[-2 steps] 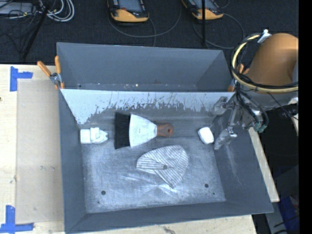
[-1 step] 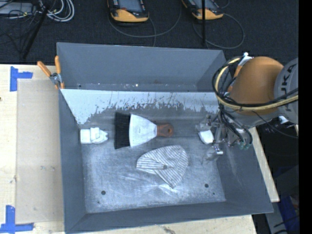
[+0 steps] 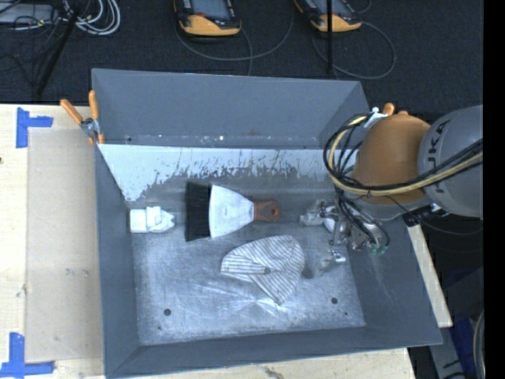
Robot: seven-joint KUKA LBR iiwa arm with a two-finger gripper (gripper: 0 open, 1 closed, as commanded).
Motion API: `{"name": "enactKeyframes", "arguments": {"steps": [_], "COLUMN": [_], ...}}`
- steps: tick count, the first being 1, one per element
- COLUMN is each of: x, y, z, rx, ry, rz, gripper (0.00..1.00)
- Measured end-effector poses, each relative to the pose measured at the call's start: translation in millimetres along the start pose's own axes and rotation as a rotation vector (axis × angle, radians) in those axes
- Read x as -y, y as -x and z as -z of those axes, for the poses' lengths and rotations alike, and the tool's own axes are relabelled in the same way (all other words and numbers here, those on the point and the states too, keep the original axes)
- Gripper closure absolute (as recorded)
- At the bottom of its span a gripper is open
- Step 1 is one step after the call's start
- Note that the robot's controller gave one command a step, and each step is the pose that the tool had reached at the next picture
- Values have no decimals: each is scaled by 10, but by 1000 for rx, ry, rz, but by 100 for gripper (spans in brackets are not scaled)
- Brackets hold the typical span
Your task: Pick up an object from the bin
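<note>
Starting at the left of the bin [image 3: 118,275], a small white block [image 3: 151,220] is lying alone on the floor, well apart from the action and looking like nobody's target. Moving along, a brush [image 3: 225,210] is resting flat with its black bristles pointing left and its brown handle pointing right, near the back wall, which I'd say makes it awkward to reach from above. Just in front of it, a striped cloth [image 3: 264,265] is lying crumpled in the middle of the floor, bunched up enough to offer folds to pinch. Now to the right: the gripper [image 3: 338,247] is hanging low inside the bin, just beside the cloth's right edge, over bare floor. Whether it is open or closed I cannot tell from here, and nothing is showing in its grasp. Above it the orange cover [image 3: 390,152] and looped cables [image 3: 343,144] are leaning in over the right wall. The cloth is looking like the likeliest pick, being nearest.
</note>
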State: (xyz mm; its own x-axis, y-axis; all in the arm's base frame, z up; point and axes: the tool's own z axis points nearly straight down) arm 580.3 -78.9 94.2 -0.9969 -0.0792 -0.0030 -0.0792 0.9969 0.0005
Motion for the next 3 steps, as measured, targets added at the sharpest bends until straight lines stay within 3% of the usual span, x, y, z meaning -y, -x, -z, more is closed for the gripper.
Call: {"name": "enactKeyframes", "arguments": {"steps": [1,2,3], "x": [-1205,-1205,-1290], "y": [127,127,335], "z": [-137,-137,1197], "rx": [1,1,-1], "ry": [-4,-4,0], "rz": [35,36,132], "gripper": [100,100,100]}}
